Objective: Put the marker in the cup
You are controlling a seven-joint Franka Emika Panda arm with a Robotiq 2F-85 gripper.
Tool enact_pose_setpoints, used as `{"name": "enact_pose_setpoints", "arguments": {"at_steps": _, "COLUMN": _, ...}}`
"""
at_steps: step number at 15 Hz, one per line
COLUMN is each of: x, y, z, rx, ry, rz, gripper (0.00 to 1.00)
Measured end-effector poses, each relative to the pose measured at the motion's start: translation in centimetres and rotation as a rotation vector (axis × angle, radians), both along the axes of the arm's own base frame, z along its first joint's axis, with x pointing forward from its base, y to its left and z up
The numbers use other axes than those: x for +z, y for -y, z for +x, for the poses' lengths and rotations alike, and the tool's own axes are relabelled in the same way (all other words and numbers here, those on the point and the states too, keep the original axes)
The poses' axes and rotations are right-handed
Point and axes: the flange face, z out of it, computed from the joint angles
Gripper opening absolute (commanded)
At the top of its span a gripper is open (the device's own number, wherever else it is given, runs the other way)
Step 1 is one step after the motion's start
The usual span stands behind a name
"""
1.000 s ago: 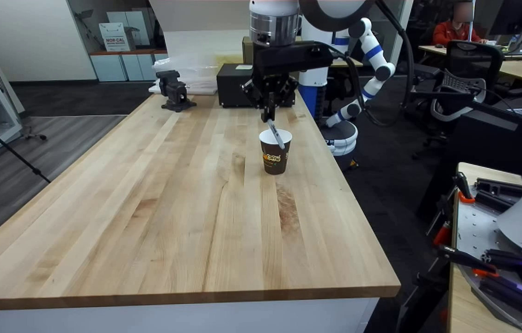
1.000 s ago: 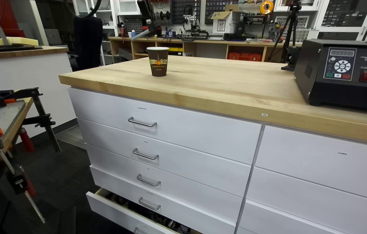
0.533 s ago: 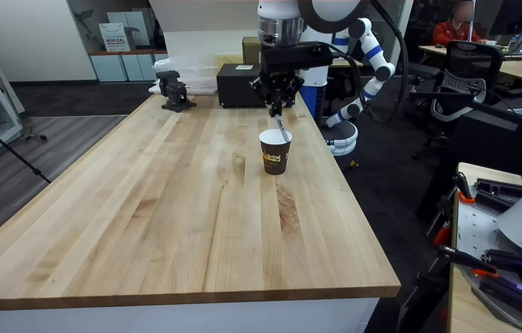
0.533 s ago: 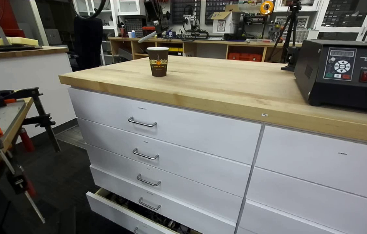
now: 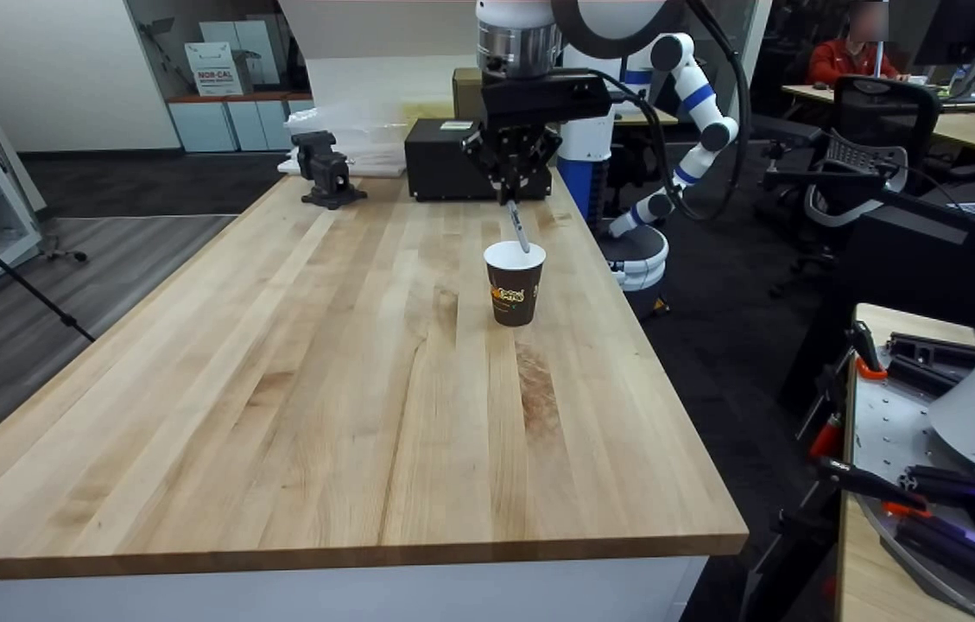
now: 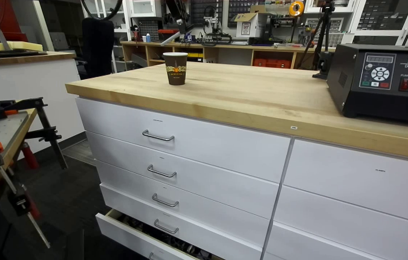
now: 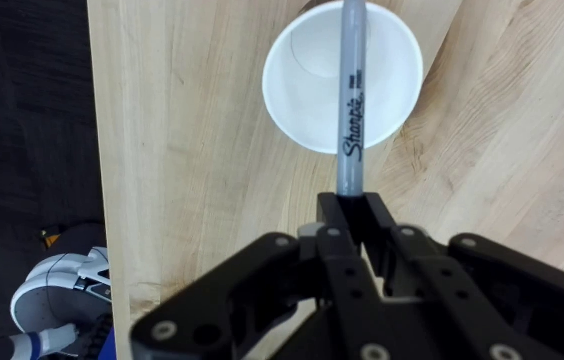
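The cup stands upright on the wooden table, brown with a white rim. It shows in both exterior views, and the wrist view looks into its white inside. My gripper is shut on one end of the marker, a grey Sharpie. The marker slants down and out from the fingertips, and its far end runs past the wrist view's top edge. In an exterior view its free end is above the rim level, apart from the cup. The gripped end is hidden between the fingers.
A black control box stands on the table behind the gripper. A small black vise is at the table's far left corner. The table's edge runs close beside the cup. A lower drawer is pulled out.
My gripper and marker have moved a little toward the black box in an exterior view, so the marker's free end has shifted back over the cup's opening. The cup has not moved.
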Motion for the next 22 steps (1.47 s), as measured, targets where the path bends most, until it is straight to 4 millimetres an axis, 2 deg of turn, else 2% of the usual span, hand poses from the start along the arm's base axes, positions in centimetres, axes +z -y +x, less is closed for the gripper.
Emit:
{"name": "enact_pose_setpoints", "arguments": {"at_steps": 6, "x": -1.6, "y": -2.7, "z": -0.2, "rx": -0.041, "ry": 0.040, "rz": -0.062, "gripper": 0.06}}
{"name": "enact_pose_setpoints", "arguments": {"at_steps": 9, "x": -2.8, "y": -3.3, "z": -0.3, "rx": -0.043, "ry": 0.029, "rz": -0.068, "gripper": 0.06}}
{"name": "enact_pose_setpoints", "arguments": {"at_steps": 13, "x": -3.2, "y": -3.3, "z": -0.1, "rx": -0.039, "ry": 0.020, "rz": -0.068, "gripper": 0.06}}
{"name": "enact_pose_setpoints", "arguments": {"at_steps": 22, "x": -2.3, "y": -1.9, "z": 0.8, "rx": 0.010, "ry": -0.020, "rz": -0.024, "gripper": 0.06}}
